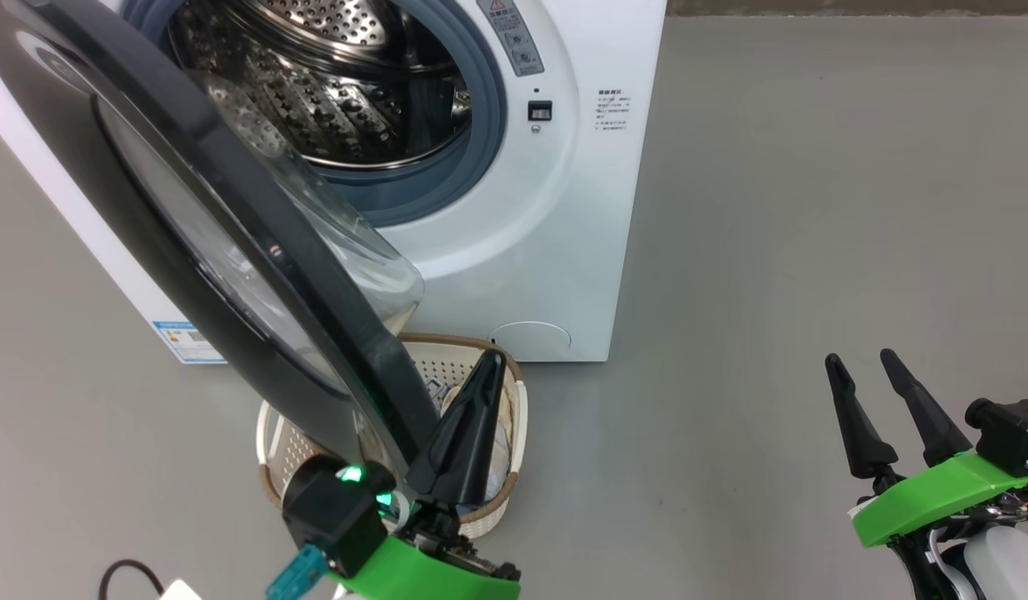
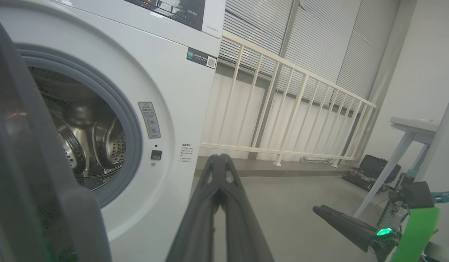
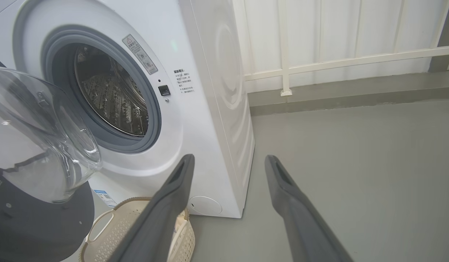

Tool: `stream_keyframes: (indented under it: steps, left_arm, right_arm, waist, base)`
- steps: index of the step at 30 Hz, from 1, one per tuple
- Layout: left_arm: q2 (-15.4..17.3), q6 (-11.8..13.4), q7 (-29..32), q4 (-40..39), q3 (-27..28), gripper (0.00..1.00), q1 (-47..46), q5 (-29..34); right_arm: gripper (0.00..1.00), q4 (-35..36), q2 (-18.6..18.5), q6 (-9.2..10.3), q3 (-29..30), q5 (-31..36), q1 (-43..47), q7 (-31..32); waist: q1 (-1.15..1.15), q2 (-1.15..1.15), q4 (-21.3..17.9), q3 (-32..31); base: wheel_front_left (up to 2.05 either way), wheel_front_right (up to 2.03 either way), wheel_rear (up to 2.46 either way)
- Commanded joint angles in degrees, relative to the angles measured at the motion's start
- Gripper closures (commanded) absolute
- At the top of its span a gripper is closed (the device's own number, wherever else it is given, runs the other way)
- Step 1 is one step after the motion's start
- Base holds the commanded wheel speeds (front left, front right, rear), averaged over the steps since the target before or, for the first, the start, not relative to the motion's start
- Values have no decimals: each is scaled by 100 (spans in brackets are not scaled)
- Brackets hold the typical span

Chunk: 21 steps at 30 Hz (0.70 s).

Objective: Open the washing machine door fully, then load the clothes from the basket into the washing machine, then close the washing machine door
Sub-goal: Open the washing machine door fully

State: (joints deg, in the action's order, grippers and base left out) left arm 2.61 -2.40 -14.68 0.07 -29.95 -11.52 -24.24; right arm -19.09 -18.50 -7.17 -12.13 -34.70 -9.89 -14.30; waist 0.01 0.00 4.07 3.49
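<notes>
Smooth grey floor [image 1: 814,208]. The washing machine [image 1: 547,208] stood on it with the washing machine door [image 1: 231,233] hanging open, lower edge over the basket [image 1: 518,392]. The basket sat on the floor just in front of the machine, pale clothes [image 1: 504,446] inside. Left gripper [image 1: 491,360] had fingers pressed together on nothing, beside the door edge, above the basket. Right gripper [image 1: 860,358] was spread and empty, well apart to the right. Beyond the machine: white railing [image 2: 290,102], blinds [image 2: 319,36], a table [image 2: 413,127].
</notes>
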Motion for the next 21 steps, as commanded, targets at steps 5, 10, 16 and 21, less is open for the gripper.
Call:
stream_keyframes:
  steps: [5,10,16,21]
  left_arm:
    - [27,58,-32,326,142,100,-347,-247]
    - [27,36,-32,784,173,100,-478,-396]
    - [27,31,-32,1164,227,100,-590,-561]
    - [27,12,-32,1396,292,100,-706,-645]
  right_arm:
    - [0,135,-73,-32,-69,84,-116,-70]
    - [0,140,-73,-32,-52,86,-135,-70]
    - [0,152,-84,-32,-79,84,-156,-70]
    - [0,150,-98,-32,-94,76,-178,-70]
  waist:
    - [0,0,8,7]
    - [0,0,27,21]
    - [0,0,34,46]
    - [0,0,45,90]
  base:
    - [0,0,0]
    - [0,0,0]
    - [0,0,0]
    - [0,0,0]
